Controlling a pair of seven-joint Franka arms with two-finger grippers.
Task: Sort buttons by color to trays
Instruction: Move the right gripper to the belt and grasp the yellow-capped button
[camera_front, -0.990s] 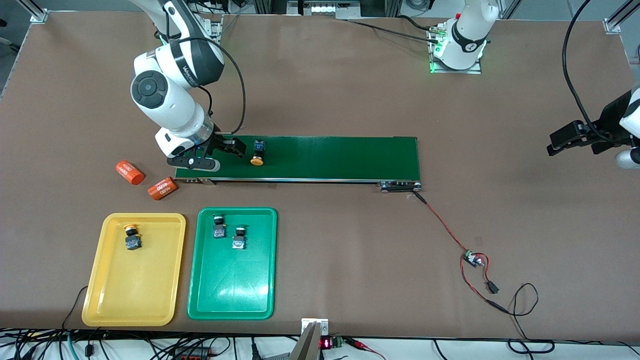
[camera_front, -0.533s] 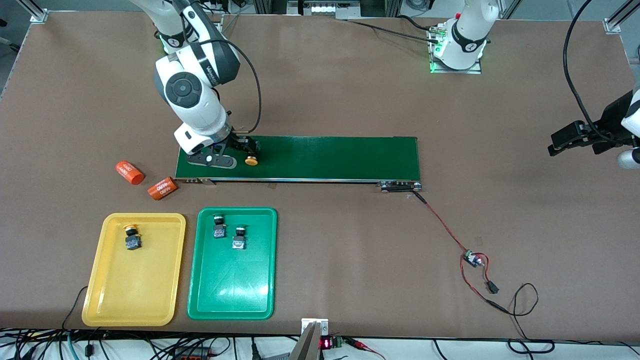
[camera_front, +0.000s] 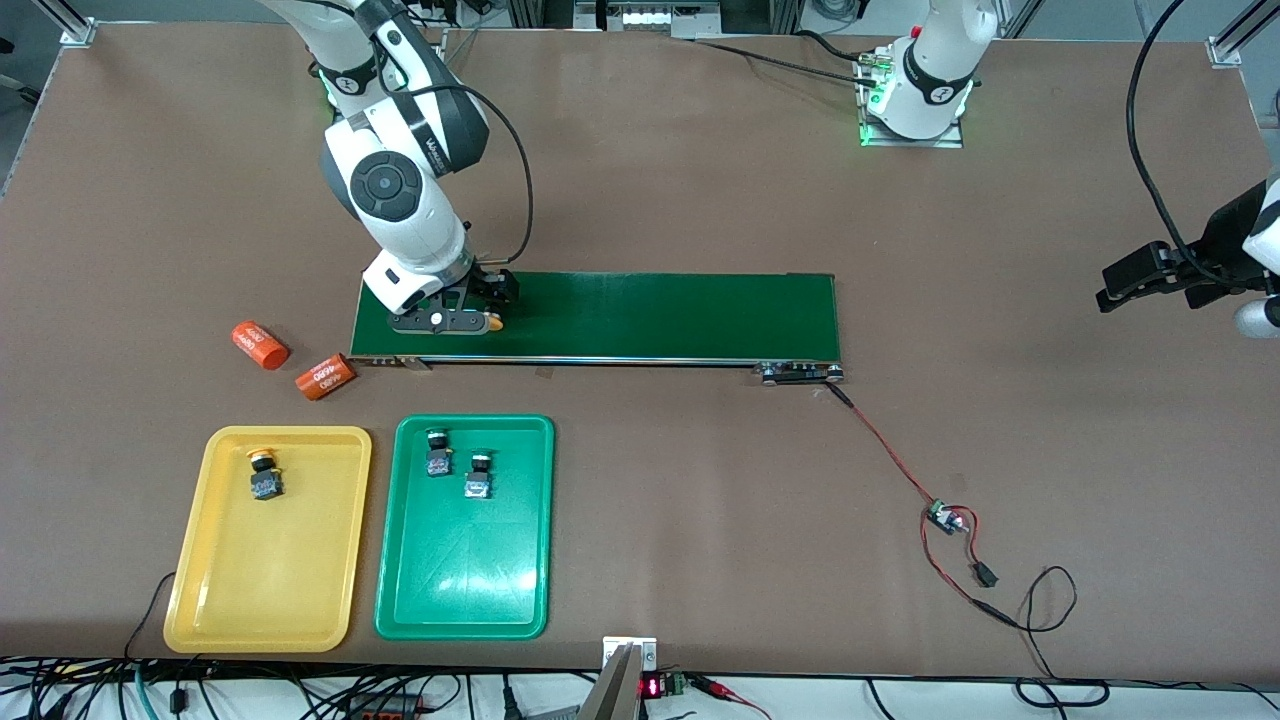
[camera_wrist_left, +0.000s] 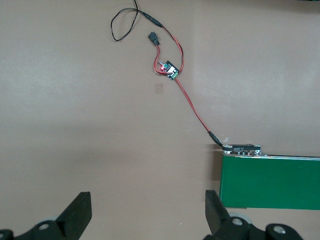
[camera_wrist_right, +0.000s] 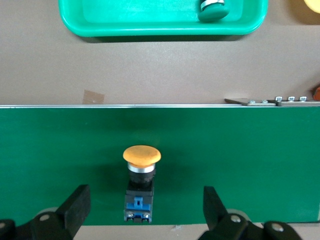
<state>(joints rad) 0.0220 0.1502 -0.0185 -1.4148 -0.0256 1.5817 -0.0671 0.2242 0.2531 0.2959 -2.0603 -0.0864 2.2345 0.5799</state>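
A yellow-capped button (camera_wrist_right: 142, 156) lies on its side on the dark-green conveyor belt (camera_front: 660, 315), at the right arm's end. My right gripper (camera_wrist_right: 145, 207) is low over it and open, one finger on each side of the button's dark body without touching. In the front view the right gripper (camera_front: 488, 306) hides all but the cap (camera_front: 493, 322). A second yellow-capped button (camera_front: 264, 477) sits in the yellow tray (camera_front: 265, 580). Two green-capped buttons (camera_front: 437, 455) (camera_front: 478, 478) sit in the green tray (camera_front: 460, 570). My left gripper (camera_front: 1105, 285) waits open over bare table at the left arm's end.
Two orange cylinders (camera_front: 260, 344) (camera_front: 326, 376) lie on the table beside the belt's end, near the yellow tray. A red and black wire with a small circuit board (camera_front: 940, 517) runs from the belt's motor end (camera_front: 800, 373) toward the front camera.
My right gripper has swung along the belt to the yellow-capped button and come down around it. The button itself has drifted slightly toward the right arm's end.
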